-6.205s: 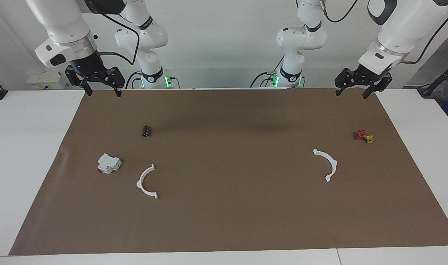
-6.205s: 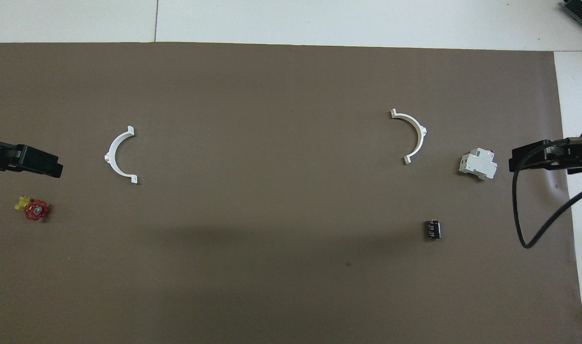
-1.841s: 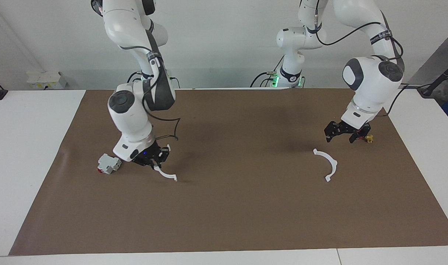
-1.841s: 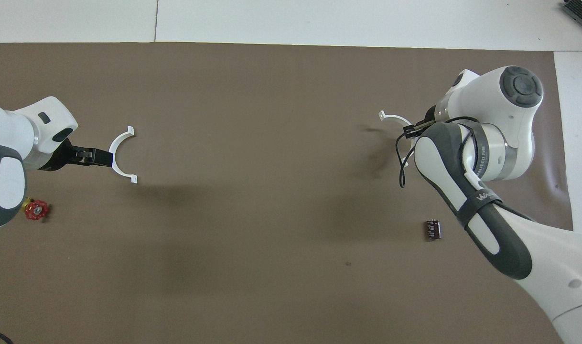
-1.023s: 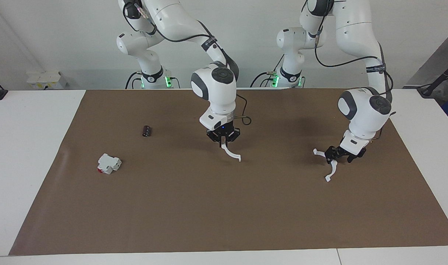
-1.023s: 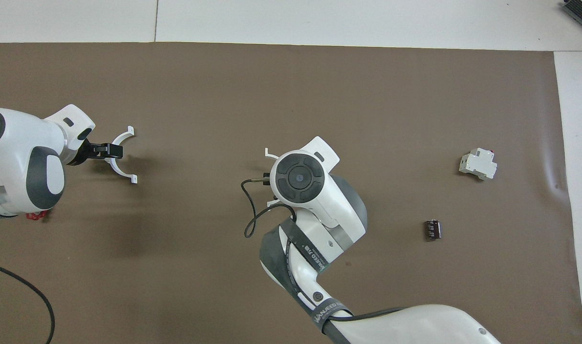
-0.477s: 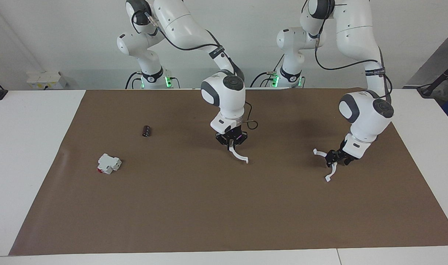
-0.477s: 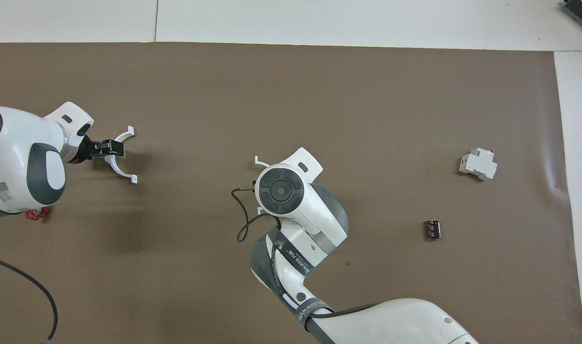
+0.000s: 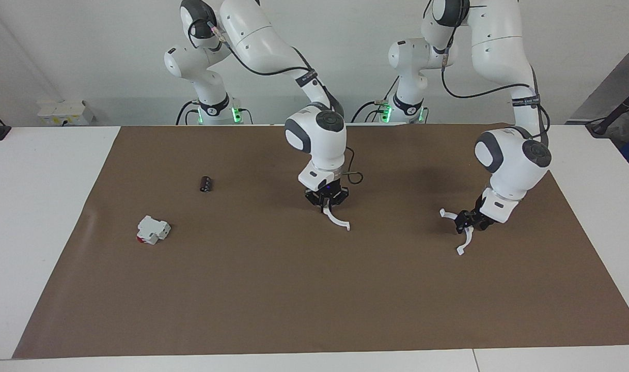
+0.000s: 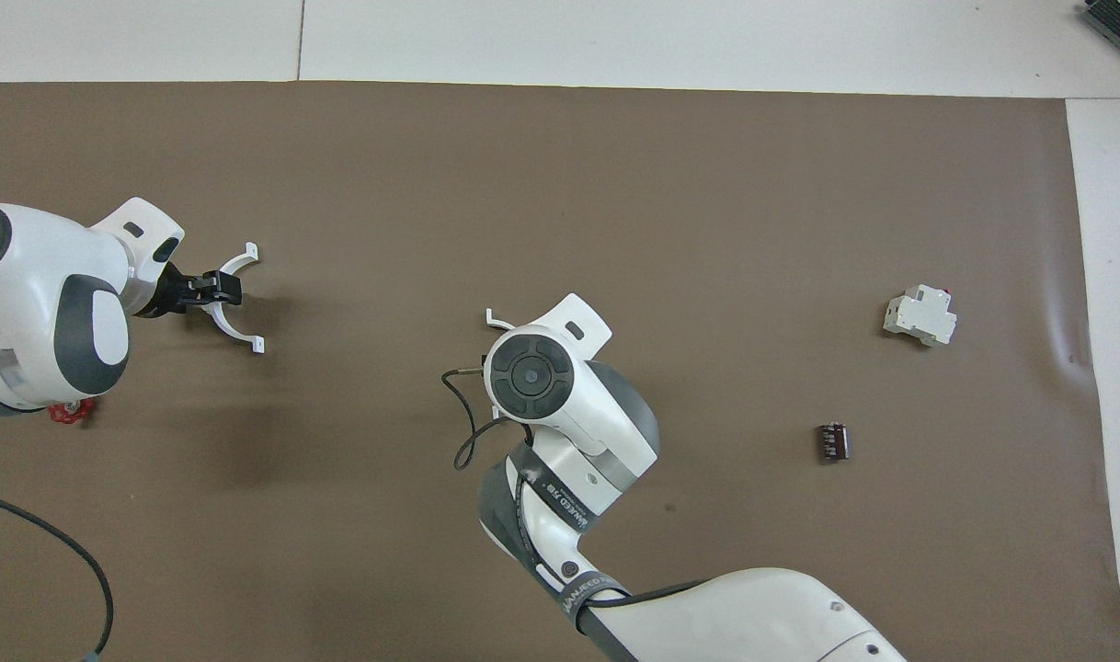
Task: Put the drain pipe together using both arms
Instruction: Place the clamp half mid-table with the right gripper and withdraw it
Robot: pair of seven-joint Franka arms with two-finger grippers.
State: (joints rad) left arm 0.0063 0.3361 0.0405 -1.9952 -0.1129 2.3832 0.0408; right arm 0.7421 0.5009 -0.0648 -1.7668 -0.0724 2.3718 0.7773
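My right pincer (image 9: 326, 202) is letting go of one thin white plastic half-ring (image 9: 337, 219), set down on the middle of the brown mat (image 9: 273, 289) that covers the desk. My left pincer (image 9: 467, 221) is down at the second white half-ring (image 9: 461, 233), which lies on the mat toward my left arm's end of the desk; its fingers straddle the middle of the arc, part-closed around it, and I cannot tell whether they grip it. So I judge the step in hand to be the second pickup. Next I need a firm hold there, a lift, and a carry toward the middle until the end tabs of both halves face each other squarely. The small dark cylinder (image 9: 206, 184) and the white box with a red part (image 9: 153, 230) lie well apart from this.
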